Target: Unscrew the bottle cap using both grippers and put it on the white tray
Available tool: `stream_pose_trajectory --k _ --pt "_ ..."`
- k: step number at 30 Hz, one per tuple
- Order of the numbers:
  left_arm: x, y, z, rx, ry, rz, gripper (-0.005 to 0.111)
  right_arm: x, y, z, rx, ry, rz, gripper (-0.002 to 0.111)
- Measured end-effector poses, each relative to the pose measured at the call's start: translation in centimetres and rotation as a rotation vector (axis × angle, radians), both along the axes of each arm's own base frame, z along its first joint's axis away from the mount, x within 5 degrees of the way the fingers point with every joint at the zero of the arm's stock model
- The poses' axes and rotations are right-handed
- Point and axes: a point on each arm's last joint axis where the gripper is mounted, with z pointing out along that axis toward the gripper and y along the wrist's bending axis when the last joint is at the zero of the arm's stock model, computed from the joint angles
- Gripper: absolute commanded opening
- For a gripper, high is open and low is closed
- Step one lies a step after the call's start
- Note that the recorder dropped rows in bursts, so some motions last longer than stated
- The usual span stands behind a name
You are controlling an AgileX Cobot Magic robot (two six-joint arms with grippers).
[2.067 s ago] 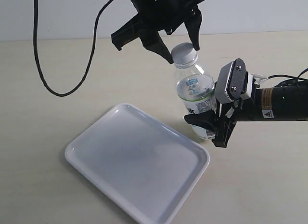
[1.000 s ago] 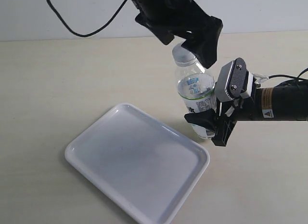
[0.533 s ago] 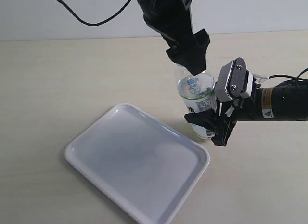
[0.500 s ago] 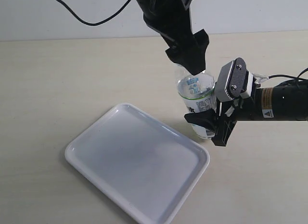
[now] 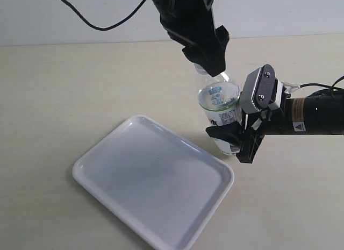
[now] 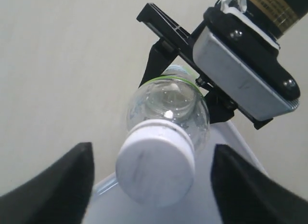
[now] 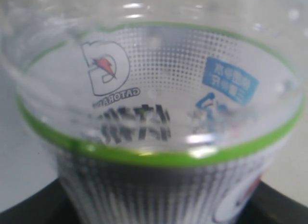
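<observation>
The clear bottle (image 5: 219, 98) with its green-edged label stands upright just past the white tray's (image 5: 153, 183) far corner. My right gripper (image 5: 232, 138), the one with the grey plate, is shut on the bottle's lower body; the bottle (image 7: 159, 103) fills the right wrist view. My left gripper (image 5: 208, 56) hangs over the bottle's top and hides the cap in the exterior view. In the left wrist view the white bottle cap (image 6: 156, 168) sits on the neck between the two black fingers (image 6: 55, 188). Gaps show on both sides, so the left gripper (image 6: 155, 185) is open.
A black cable (image 5: 102, 21) loops from the left arm above the table's far side. The right arm (image 5: 317, 115) lies low across the table on the right. The tray's rim (image 6: 237, 139) shows under the bottle in the left wrist view.
My left gripper has turned above the bottle top, so the cap no longer shows in the exterior view. The right gripper, bottle and tray have not moved.
</observation>
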Motion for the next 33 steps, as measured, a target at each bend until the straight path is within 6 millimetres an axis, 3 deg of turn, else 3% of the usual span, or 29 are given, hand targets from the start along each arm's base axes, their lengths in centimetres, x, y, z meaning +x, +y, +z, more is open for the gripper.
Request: stream_pose_trajectory --k 7,13,19,26,33 --pt "-0.01 -0.01 0.0 -0.002 0.005 0.008 0.0 0.0 0.0 0.0 0.001 0.001 -0.001 0.0" --pt "-0.01 -0.01 0.0 -0.01 0.03 0.058 0.0 0.0 0.0 0.0 0.001 0.001 -0.001 0.0" --pt "-0.01 -0.01 0.0 -0.034 0.113 0.226 0.0 0.0 0.0 0.0 0.001 0.001 -0.001 0.0" --pt "-0.01 -0.01 0.0 -0.078 0.262 0.529 0.0 0.0 0.0 0.0 0.001 0.001 -0.001 0.0" --pt "-0.07 -0.07 0.07 -0.148 0.494 0.979 0.0 -0.02 0.04 0.03 0.005 -0.001 0.003 0.0"
